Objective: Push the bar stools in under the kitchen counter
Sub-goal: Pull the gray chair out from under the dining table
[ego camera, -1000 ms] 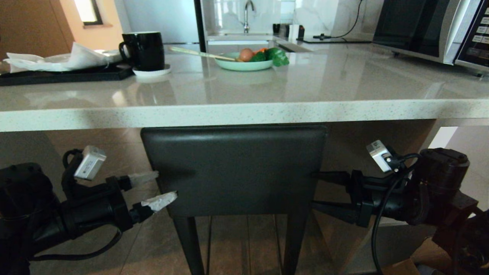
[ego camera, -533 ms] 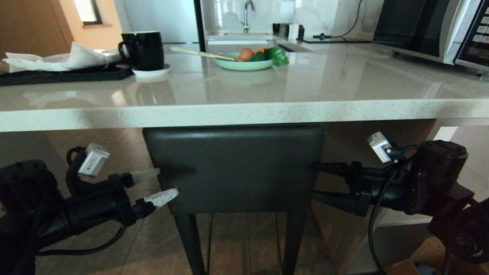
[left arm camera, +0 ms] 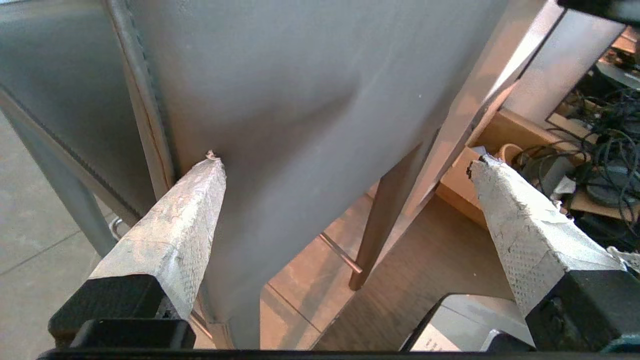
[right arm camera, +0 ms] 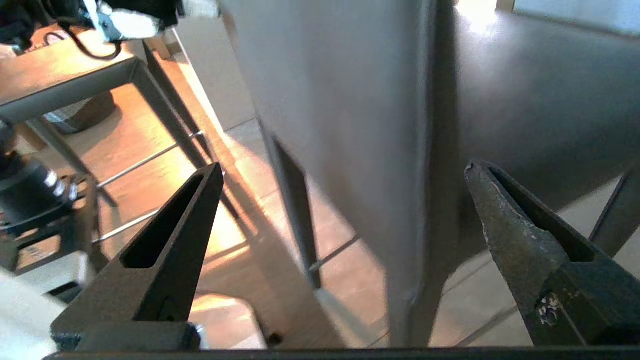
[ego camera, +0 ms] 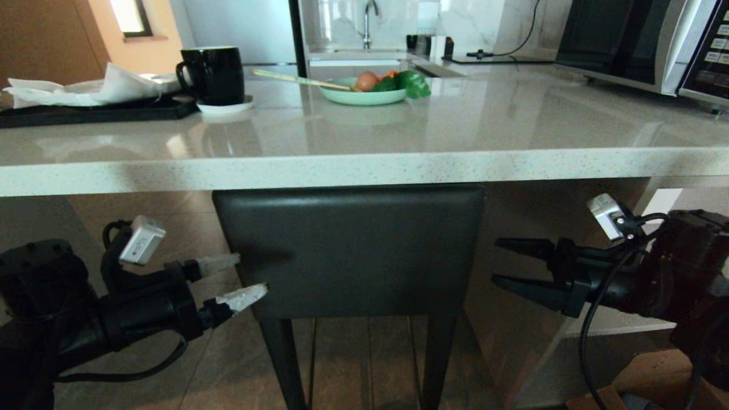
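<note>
Left wrist view alone showed one taped finger [left arm camera: 170, 225] pressed into the grey leather at the backrest's seam; head view hid that contact. Right wrist view caught a second stool frame [right arm camera: 100, 120] beyond, with thin footrest bars. Bar stool [ego camera: 350, 250] stood under the counter [ego camera: 364, 168] front edge, backrest top just below the speckled slab, dark slim legs on the tiled floor. Left claw [ego camera: 236, 279] spread at the backrest's left side; right claw [ego camera: 507, 262] spread, apart from its right side. On the counter: black mug [ego camera: 212, 74], green plate of vegetables [ego camera: 364, 94], microwave [ego camera: 643, 45] at the far right corner.
</note>
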Controlling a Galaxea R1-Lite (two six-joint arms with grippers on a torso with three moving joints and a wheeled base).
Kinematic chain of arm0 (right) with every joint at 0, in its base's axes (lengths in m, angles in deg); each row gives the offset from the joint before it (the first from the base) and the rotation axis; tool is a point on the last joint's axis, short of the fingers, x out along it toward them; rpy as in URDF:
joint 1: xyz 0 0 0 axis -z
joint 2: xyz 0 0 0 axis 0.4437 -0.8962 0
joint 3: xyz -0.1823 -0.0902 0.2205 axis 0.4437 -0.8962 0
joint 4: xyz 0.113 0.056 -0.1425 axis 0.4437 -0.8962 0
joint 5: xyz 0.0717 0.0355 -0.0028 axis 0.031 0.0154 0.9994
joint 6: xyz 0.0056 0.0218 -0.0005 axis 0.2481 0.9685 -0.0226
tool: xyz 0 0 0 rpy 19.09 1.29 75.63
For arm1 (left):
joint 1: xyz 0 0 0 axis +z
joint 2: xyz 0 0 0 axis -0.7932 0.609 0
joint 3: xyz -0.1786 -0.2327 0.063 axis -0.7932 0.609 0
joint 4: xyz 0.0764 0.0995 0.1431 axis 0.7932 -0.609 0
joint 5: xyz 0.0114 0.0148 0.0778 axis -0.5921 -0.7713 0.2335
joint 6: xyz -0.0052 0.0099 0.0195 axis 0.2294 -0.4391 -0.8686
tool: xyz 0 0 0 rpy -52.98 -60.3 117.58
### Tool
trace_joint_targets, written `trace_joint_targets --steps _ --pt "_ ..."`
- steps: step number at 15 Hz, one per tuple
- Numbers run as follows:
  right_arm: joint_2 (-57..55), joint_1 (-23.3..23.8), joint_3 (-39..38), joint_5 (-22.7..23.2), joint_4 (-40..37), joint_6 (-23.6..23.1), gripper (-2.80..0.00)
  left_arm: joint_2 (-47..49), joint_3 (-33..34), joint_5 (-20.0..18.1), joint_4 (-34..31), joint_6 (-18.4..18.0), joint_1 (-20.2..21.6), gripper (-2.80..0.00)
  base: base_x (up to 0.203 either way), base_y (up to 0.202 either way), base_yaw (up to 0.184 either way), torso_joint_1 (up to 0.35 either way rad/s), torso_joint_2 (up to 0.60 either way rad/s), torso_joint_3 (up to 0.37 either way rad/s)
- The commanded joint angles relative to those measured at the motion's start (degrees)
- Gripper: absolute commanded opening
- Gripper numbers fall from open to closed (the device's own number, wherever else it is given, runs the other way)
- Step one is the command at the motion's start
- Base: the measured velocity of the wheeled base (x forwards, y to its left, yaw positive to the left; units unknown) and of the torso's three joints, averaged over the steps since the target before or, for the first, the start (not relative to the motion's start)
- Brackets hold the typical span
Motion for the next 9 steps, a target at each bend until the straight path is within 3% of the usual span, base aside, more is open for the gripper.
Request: trace_joint_targets --steps 1,9 --pt "-3.22 -0.83 4.37 0.38 0.36 0.35 0.00 0.64 -1.00 -0.22 0.59 0.04 0.00 0.00 0.000 0.000 0.000 0.000 0.00 0.000" --pt "-8.43 -8.45 9.09 0.44 0.56 1.08 0.00 3.14 -4.76 -0.28 0.60 0.04 -2.25 0.00 0.000 0.000 0.000 0.000 0.00 0.000"
